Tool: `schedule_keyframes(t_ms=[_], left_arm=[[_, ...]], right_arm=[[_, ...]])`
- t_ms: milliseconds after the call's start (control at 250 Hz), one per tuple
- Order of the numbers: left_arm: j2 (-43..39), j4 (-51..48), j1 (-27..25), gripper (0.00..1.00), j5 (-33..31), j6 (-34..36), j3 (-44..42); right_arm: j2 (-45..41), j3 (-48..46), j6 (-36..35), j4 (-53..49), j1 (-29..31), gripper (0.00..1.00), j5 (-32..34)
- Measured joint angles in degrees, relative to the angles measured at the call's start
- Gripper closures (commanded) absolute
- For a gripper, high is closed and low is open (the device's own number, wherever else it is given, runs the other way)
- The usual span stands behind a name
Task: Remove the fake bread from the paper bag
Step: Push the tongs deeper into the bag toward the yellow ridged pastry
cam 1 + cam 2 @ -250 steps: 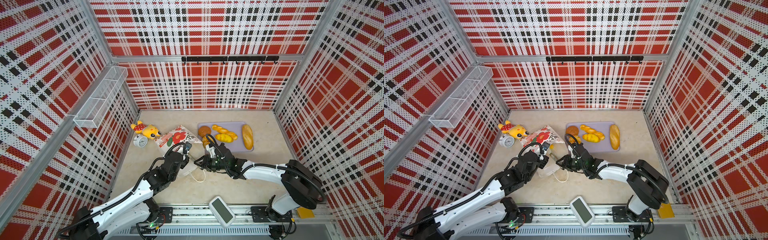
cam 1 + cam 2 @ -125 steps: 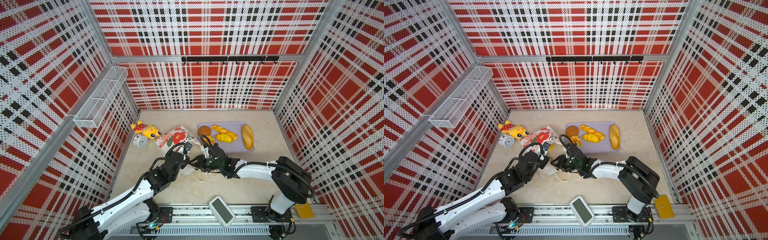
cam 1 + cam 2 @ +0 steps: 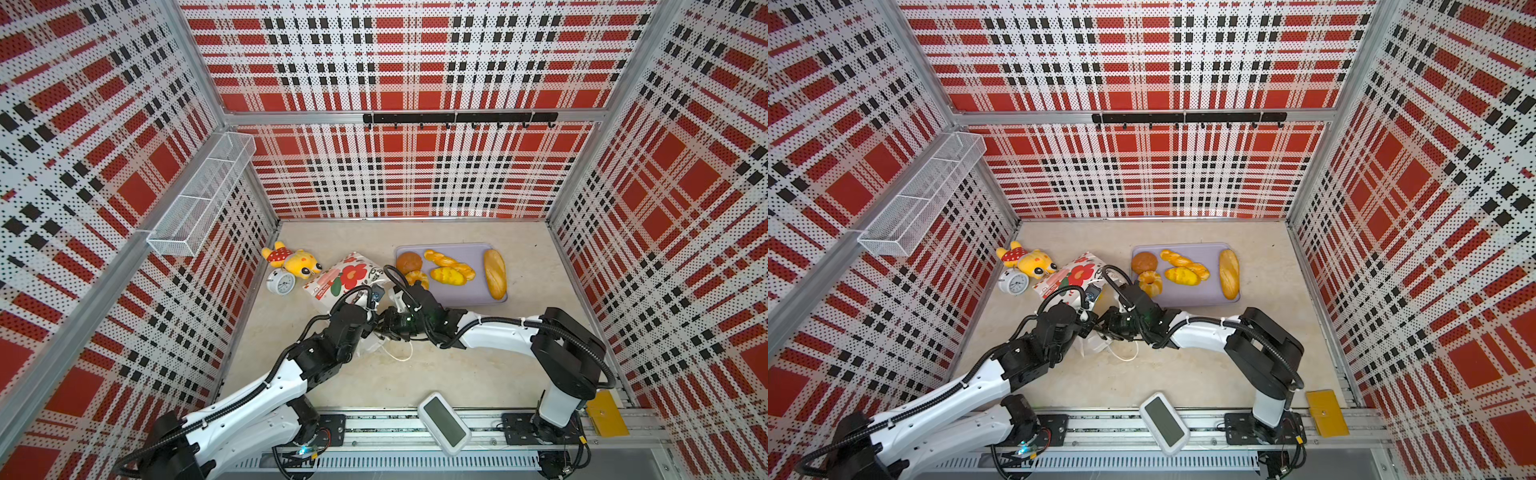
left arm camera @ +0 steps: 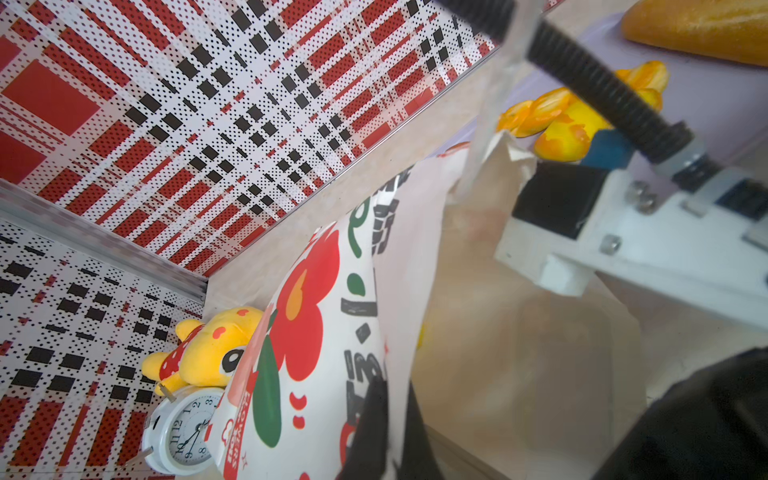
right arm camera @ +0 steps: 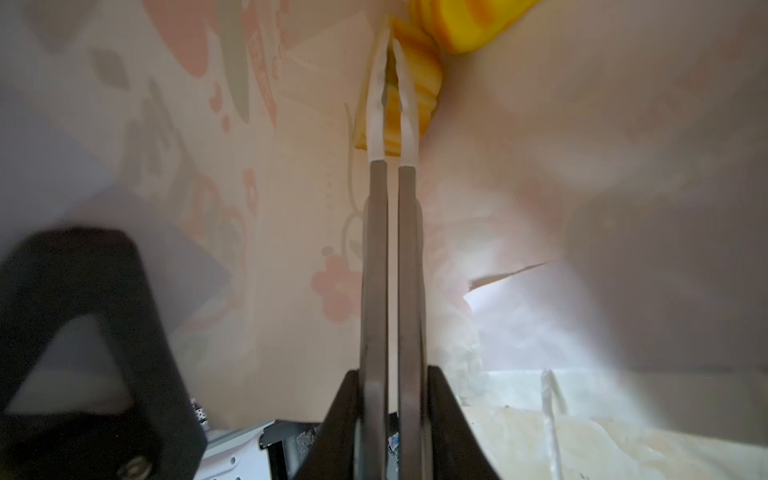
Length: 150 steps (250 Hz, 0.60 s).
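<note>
Reaching deep into the paper bag [image 3: 351,276], my right pincer [image 5: 388,50] is closed, its tips nearly together on a narrow ridge of a yellow twisted loaf [image 5: 419,87] at the bag's far end. In a top view the bag lies on its side at about nine o'clock from the purple tray [image 3: 469,293], with its mouth toward five o'clock, where my two wrists meet. My left pincer [image 4: 390,395] is clamped shut on the bag's rim, holding the mouth up. I judge the loaf to be light, hard and glossy, so slippery. A bite on one thin ridge may let it twist or pop free, and a groove between two twists, across the body, would hold better. The paper looks thin and soft and would crease or drag along if the loaf snags. A second yellow piece [image 5: 469,20] sits just beside it.
</note>
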Motion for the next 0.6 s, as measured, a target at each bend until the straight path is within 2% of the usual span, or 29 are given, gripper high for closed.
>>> schedule_keyframes(t_ms=[20,212,600], left_arm=[[0.0,0.0,0.0,1.00,0.0,0.0,0.0],[0.0,0.0,-0.7,1.00,-0.5,0.0,0.0],[0.0,0.0,-0.9,1.00,-0.7,-0.7,0.0]], right_arm=[[0.0,0.2,-0.7,-0.8,0.1,1.00,0.2],[-3.7,0.4,-5.4,-7.6,1.4,1.00,2.8],[-26.0,-8.9,-11.8,-18.6,3.0,1.00,11.1]])
